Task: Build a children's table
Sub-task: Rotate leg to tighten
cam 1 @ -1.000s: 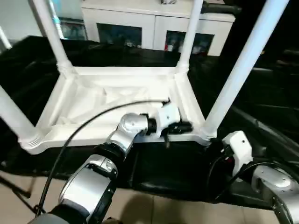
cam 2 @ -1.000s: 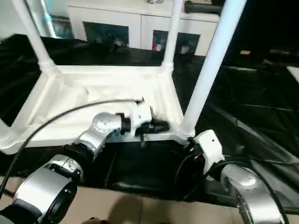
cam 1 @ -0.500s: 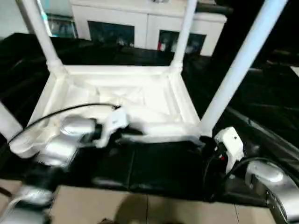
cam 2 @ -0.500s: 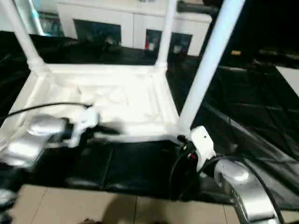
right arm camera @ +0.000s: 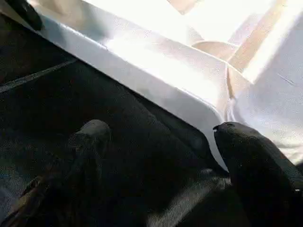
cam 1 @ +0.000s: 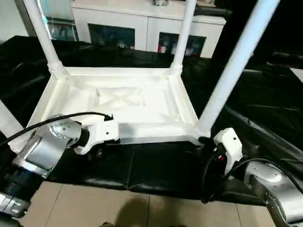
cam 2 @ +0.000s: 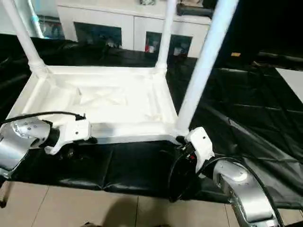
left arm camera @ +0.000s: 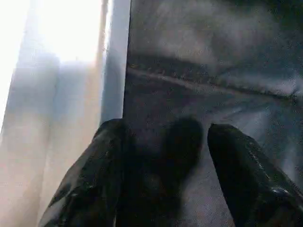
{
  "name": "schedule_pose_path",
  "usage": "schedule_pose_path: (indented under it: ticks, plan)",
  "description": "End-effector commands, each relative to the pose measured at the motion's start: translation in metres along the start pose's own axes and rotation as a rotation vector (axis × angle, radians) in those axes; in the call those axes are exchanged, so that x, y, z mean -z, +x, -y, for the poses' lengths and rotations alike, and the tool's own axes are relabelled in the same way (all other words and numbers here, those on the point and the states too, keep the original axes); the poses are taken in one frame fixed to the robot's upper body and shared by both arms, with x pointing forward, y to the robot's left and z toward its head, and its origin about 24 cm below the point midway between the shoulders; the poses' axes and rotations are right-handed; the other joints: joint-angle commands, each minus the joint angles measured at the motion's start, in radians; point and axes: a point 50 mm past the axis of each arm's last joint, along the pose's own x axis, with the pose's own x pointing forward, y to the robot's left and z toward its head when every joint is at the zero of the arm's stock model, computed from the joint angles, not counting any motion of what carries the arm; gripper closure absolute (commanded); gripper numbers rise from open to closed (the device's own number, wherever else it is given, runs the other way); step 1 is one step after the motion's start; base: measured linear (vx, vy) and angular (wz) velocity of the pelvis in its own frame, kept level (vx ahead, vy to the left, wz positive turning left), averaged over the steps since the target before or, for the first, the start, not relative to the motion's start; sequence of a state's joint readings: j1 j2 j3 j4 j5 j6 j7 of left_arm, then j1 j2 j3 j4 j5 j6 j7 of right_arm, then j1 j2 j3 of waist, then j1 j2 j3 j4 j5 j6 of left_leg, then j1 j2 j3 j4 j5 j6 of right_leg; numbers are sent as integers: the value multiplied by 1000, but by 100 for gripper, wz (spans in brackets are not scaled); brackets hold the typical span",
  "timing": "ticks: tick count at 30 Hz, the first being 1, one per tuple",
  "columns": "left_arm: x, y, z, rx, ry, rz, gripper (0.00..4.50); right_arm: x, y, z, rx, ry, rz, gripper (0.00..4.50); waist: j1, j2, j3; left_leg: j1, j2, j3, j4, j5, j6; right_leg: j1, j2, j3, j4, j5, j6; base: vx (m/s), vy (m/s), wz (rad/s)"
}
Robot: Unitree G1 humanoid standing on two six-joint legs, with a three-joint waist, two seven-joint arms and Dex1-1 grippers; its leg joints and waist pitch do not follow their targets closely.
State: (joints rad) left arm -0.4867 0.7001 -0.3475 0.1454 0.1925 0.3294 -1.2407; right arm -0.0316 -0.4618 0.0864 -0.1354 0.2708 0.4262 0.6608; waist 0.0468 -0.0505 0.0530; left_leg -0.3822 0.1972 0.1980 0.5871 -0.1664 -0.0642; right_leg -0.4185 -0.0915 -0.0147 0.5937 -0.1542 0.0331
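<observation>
The children's table lies upside down on a black cloth, its ribbed white tabletop (cam 1: pixel 118 101) facing up. Several white legs stand in the corner sockets: far left leg (cam 1: pixel 45 38), far right leg (cam 1: pixel 182 38), near right leg (cam 1: pixel 232 71). The near left leg (cam 1: pixel 7 123) shows at the picture's edge. My left gripper (left arm camera: pixel 165 137) is open over the black cloth just off the tabletop's near edge (left arm camera: pixel 71 123), towards its left end, holding nothing. My right gripper (right arm camera: pixel 163 132) is open beside the near right corner (right arm camera: pixel 208 85), also holding nothing.
A white cabinet with glass doors (cam 1: pixel 147 23) stands behind the table. The black cloth (cam 1: pixel 156 165) covers the whole work surface and drops to a tiled floor (cam 1: pixel 118 208) in front. A black cable (cam 1: pixel 47 122) runs along my left arm.
My left arm has drawn back leftward along the tabletop's near edge, away from its right part, and its fingers have opened. The right arm has hardly moved. The camera has shifted.
</observation>
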Motion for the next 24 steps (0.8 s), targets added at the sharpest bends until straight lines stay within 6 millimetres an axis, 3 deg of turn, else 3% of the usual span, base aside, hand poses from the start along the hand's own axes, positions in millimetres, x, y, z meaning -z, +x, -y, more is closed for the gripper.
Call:
schedule_pose_path:
  ticks: [1,6,12,14,15,17,20,22,24]
  plan:
    - [11,-1,-11,-108,1,-95,115,-1,-1,4,16,-4,5,61,-2,8,-54,26,22,-17,-78,-427,-33,17,-28,18,-83,-468,-126,0,0,0]
    - [10,1,-24,-223,26,-109,81,-1,-2,5,27,-7,7,61,-11,7,-51,26,18,-29,-76,-473,-40,10,-31,9,-99,-606,-80,0,0,0]
    - [-4,7,-37,-335,80,-39,28,-1,0,6,40,-7,9,61,-14,10,-50,30,16,-41,-74,-547,-42,3,-32,-1,-110,-655,-72,0,0,0]
    - [-9,10,-38,-343,89,-6,28,0,0,6,44,-8,10,61,-13,12,-53,31,18,-43,-75,-546,-42,6,-35,-2,-111,-644,-77,0,0,0]
    - [-16,13,-39,-355,96,38,28,0,1,7,53,-8,12,61,-14,16,-54,30,21,-46,-81,-552,-41,10,-33,-5,-111,-593,-94,0,0,0]
    - [-26,16,-43,-427,115,92,28,-1,2,10,82,-9,17,61,-13,16,-53,31,21,-44,-80,-566,-42,6,-31,-7,-110,-556,-108,0,0,0]
    - [-35,16,-48,-514,130,162,28,-2,3,12,98,-10,24,61,-18,13,-51,21,18,-48,-80,-575,-41,14,-34,-13,-110,-585,-98,0,0,0]
    - [-43,15,-49,-577,88,261,28,-3,4,11,98,-12,32,61,-24,17,-50,23,16,-54,-77,-592,-39,20,-42,-30,-124,-647,-75,0,0,0]
    - [-56,8,-44,-622,2,458,28,-6,4,10,107,-11,55,61,-27,18,-49,17,19,-59,-80,-593,-41,29,-46,-37,-124,-644,-77,0,0,0]
